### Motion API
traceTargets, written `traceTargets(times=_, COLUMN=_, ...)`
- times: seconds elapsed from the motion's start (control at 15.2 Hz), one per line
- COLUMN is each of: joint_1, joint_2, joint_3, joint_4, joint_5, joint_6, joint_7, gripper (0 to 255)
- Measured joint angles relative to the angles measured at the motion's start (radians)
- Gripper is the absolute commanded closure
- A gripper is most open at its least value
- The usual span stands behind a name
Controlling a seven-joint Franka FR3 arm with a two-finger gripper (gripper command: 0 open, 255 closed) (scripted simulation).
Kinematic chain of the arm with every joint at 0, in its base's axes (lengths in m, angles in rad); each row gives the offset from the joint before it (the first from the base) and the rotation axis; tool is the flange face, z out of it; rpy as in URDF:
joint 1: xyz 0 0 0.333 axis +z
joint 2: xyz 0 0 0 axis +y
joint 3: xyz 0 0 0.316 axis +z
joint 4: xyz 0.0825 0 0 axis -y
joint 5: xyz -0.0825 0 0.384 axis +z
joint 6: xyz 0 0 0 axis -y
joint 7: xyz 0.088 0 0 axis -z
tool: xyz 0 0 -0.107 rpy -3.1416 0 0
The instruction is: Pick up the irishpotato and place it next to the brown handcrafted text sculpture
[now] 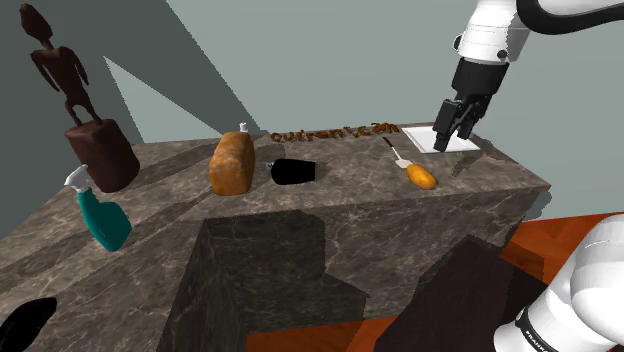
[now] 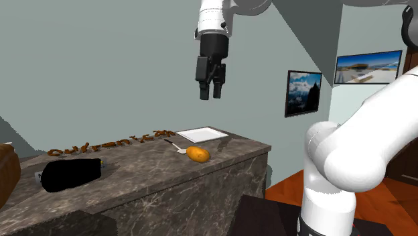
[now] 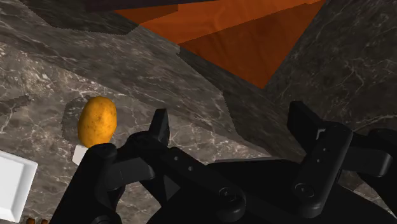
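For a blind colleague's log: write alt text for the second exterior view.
The open black gripper hangs empty high above a dark veined counter. On it a potato lies near the front edge, just in front of a white tray, well apart from the brown text sculpture farther to the view's left.

text: brown letter sculpture (image 1: 335, 132) on the counter (image 1: 350, 178) — letters not legible | labels: none readable
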State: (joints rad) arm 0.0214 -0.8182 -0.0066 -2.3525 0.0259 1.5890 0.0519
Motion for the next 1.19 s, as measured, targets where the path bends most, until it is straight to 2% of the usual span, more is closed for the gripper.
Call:
traceTargets(times=0.2, joint_1=-0.012, joint_2=0.034, joint_3=0.009, joint_4=-0.002, joint_5=-0.019, joint_6=0.023, joint_7=0.015, gripper=0)
traceTargets(times=0.46, joint_1=-0.050, joint_2=0.143, joint_3=0.046, joint_4=-0.029, joint_5=-0.077, joint_6=0.117, joint_7=0.078, gripper=0)
traceTargets(times=1.19, joint_1=-0.177, joint_2=0.509, joint_3=0.115, joint_4=-0.004, joint_5=-0.310, joint_6=0.312, joint_7=0.316, gripper=0)
